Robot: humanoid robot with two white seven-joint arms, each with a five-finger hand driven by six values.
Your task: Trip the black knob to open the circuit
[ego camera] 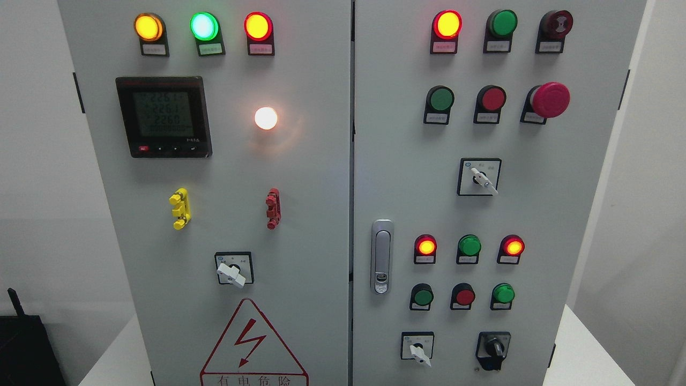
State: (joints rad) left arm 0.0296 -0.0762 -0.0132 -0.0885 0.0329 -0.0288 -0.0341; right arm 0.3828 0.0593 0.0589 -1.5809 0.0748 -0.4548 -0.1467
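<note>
Neither robot hand is seen in the head view, so whether the fingers are apart, together or clamped on anything cannot be told, and no place can be given relative to a hand; places are therefore given on the cabinet itself. The black knob (493, 349) is found at the lower right of the right door (407, 161), low on the panel and just right of a white-handled selector switch (417, 347). Above these two, a row of green, red and green push buttons (464, 296) is seen, and above that a row of indicator lamps (469, 246), the outer two lit red. A silver door latch (381, 256) is set at the right door's left edge. Higher up, a red mushroom button (549, 99) is mounted at the right. On the left door (225, 177), a digital meter (163, 116) with a lit display is fitted, with a glowing white lamp (266, 118) beside it. A red-edged warning triangle (252, 343) is shown at the bottom of that door.
</note>
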